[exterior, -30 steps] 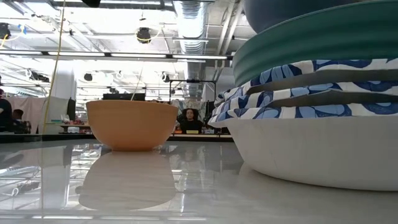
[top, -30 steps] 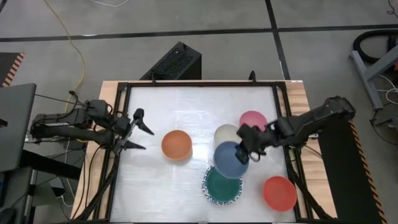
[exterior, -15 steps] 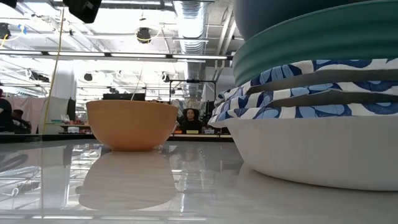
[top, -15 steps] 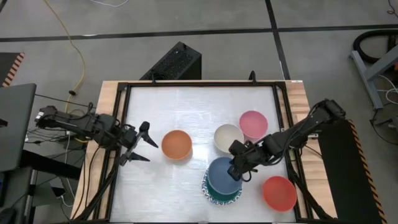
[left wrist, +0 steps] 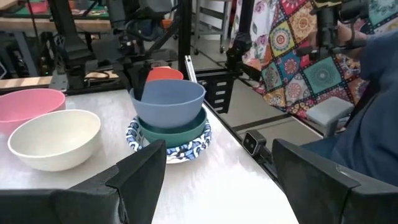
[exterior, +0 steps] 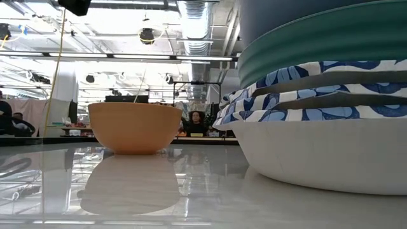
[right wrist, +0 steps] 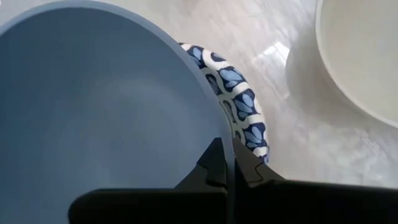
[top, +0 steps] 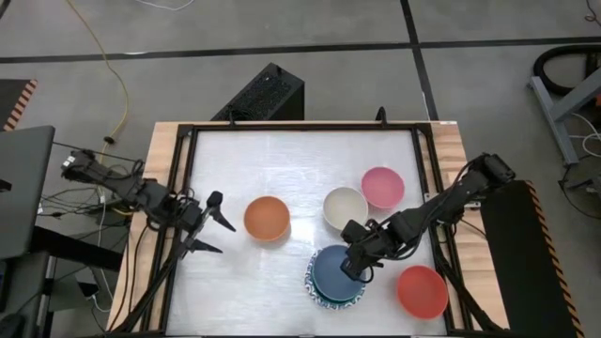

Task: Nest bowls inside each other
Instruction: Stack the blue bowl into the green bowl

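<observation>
Five bowls nested at six o'clock: right gripper (top: 354, 268) pinches the blue bowl (top: 335, 272) rim atop; orange bowl (top: 267, 218), cream, pink, red remain; left gripper (top: 210, 223) spread

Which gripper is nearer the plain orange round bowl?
Left. The left gripper hangs open just beside the orange bowl; the right gripper is farther off, pinching the blue bowl's rim.

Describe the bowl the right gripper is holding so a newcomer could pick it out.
Find the stack of bowls at the table's near edge, right of centre. The blue bowl sits on top, its rim pinched by the right gripper. It is the only plain blue one.
</observation>
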